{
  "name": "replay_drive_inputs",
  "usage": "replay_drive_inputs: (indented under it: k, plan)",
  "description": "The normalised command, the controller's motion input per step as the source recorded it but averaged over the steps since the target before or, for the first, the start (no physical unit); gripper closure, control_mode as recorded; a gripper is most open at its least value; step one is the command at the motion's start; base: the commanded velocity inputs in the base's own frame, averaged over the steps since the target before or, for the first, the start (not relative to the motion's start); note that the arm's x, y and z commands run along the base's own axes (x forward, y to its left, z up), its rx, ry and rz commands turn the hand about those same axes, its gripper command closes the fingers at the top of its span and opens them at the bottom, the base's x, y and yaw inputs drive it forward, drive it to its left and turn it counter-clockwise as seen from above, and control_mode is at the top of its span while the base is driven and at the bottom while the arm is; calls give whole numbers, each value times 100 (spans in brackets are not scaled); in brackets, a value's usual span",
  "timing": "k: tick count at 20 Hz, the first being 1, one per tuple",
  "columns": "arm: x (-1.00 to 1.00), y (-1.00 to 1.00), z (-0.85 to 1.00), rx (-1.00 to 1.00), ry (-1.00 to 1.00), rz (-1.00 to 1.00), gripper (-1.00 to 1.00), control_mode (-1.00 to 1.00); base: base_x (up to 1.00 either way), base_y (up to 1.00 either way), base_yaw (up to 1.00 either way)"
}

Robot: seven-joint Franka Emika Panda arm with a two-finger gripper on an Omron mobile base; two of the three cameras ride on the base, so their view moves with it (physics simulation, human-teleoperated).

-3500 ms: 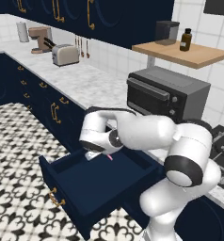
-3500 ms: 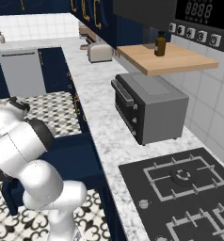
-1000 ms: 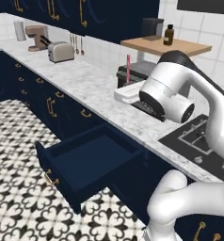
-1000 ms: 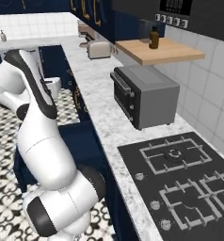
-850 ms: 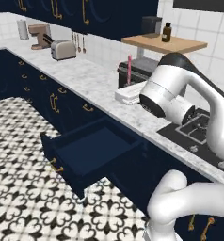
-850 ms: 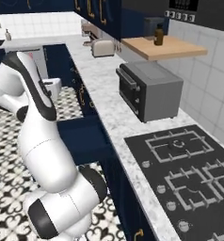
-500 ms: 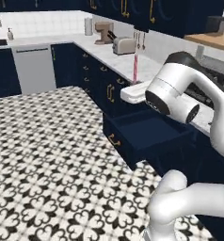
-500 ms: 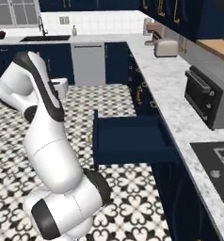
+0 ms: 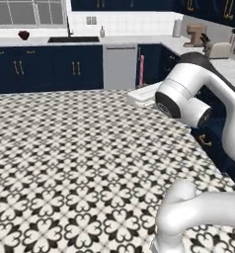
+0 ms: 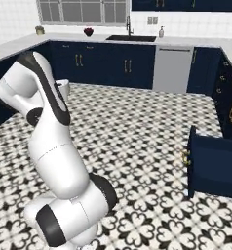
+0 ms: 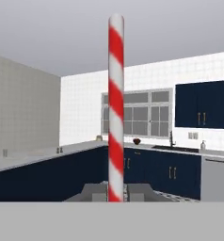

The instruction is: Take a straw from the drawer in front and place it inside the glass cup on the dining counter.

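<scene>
Clamped tight in the claw (image 11: 116, 195), straw (image 11: 116, 108) upright at 12 o'clock. Base swung away from the drawer (image 10: 216, 166), now at 3 o'clock. Carry phase; cup next.

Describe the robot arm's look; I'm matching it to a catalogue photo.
The glossy white rounded arm has smooth tubular links and dark grey joint rings with round end caps. Its bulbous white base section carries a dark band. The claw has two small grey blocky fingertips. No cables show.
</scene>
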Motion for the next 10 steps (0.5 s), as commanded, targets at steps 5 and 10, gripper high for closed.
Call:
replay_drive_inputs:
  k: [5, 10]
  plan:
    - [0, 0, 0, 0, 0, 0, 100, 100, 27, 100, 12]
    - [0, 0, 0, 0, 0, 0, 100, 100, 16, 100, 0]
